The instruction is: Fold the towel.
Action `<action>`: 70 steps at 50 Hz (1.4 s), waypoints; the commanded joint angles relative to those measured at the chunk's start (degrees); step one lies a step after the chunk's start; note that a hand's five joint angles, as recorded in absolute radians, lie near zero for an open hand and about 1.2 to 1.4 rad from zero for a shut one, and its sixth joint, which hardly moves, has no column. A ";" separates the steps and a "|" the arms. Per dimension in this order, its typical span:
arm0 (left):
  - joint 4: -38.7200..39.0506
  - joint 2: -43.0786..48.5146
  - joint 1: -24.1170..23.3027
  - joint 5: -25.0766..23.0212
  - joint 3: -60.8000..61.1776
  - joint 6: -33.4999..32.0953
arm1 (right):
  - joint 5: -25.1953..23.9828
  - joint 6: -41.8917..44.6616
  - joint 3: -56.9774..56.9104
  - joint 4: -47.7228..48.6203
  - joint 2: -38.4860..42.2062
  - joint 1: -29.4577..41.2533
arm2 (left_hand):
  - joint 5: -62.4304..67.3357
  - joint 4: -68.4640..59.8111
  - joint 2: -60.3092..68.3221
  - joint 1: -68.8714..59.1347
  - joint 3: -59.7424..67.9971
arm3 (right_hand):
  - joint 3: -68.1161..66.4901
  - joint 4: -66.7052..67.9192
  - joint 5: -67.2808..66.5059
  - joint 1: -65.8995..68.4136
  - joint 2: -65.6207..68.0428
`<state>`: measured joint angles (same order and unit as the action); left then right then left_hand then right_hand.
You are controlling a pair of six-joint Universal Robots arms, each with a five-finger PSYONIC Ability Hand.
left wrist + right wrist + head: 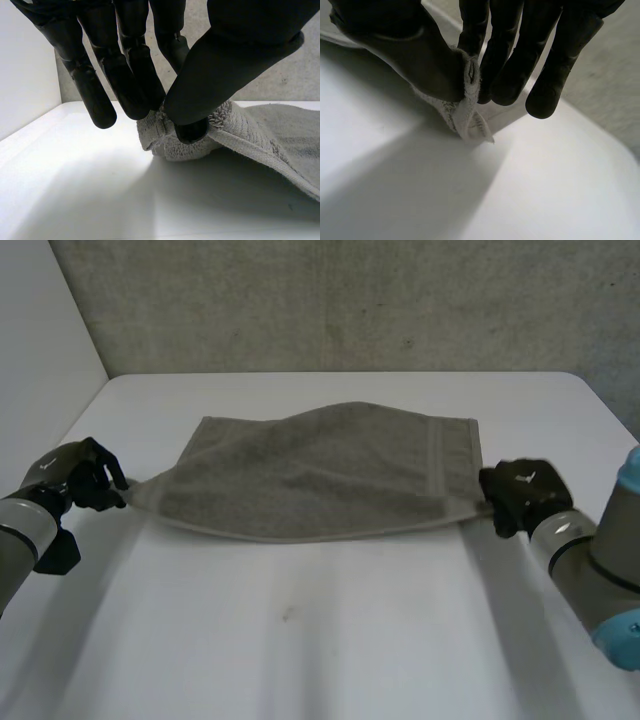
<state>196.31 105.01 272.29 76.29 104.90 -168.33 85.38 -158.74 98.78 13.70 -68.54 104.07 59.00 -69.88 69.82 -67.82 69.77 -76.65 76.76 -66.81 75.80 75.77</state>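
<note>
Each hand pinches a near corner of the towel (315,475), left hand (85,478) and right hand (515,495), stretching it taut, probably so the fold lands even.

towel (320,475): grey terry cloth, looped nap, rough, fully matt. A flatter woven band runs near one end and the edge is hemmed. In the left wrist view the loops look coarse and fuzzy at the corner.
desk (300,660): white, smooth, hard, slight sheen, a few faint specks.
left hand (85,478) and right hand (520,495): black, smooth, plastic-looking shells, satin finish with soft highlights.
wall (350,300): grey, rough, speckled like plaster or concrete, matt.
right arm (580,555): smooth grey casing with a light-blue cap (630,475) that looks mildly glossy.
</note>
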 commanded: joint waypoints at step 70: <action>-15.96 -23.45 1.31 -17.32 18.15 -31.79 | -5.66 21.37 -10.37 -25.12 0.96 -9.85 | -45.83 46.72 -46.65 44.66 -46.60 | -3.35 3.24 -3.19 4.20 4.23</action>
<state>177.72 82.22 271.74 58.69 117.01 -193.36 79.64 -137.50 86.48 -12.18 -66.95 94.06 10.26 -20.60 20.55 -20.71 20.50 -76.71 76.76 -67.57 75.81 76.88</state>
